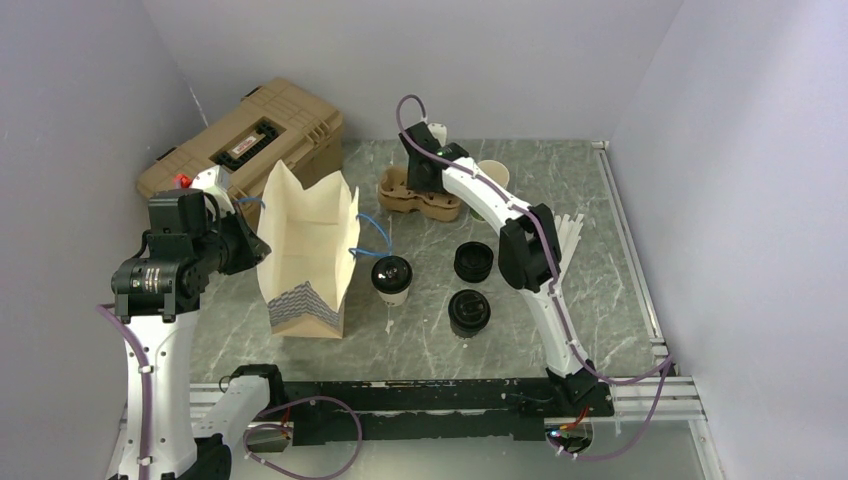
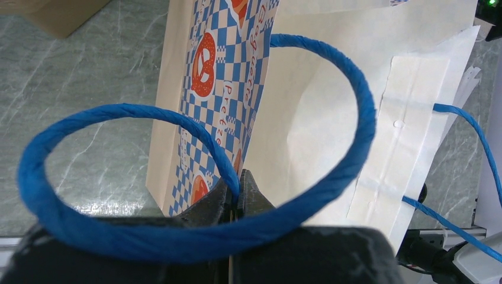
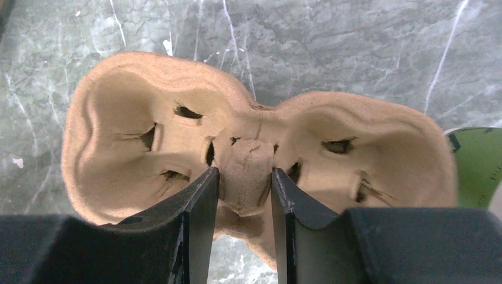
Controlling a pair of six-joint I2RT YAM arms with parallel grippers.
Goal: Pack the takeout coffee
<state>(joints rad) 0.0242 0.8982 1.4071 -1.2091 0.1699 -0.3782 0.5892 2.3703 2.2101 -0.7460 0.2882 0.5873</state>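
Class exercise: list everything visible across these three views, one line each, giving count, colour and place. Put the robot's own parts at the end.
paper bag: one, cream with blue check print, standing open left of centre
takeout coffee: one, pale cup with black lid, just right of the bag
lid stacks: two, black, right of the coffee
cup carrier: one, brown, back centre
lidless cups: one stack, cream over green, right of the carrier
toolbox: one, tan, back left
table: one, grey-green marble
left end effector: one, black, shut on the blue bag handle
right end effector: one, black, part open around the carrier's centre post
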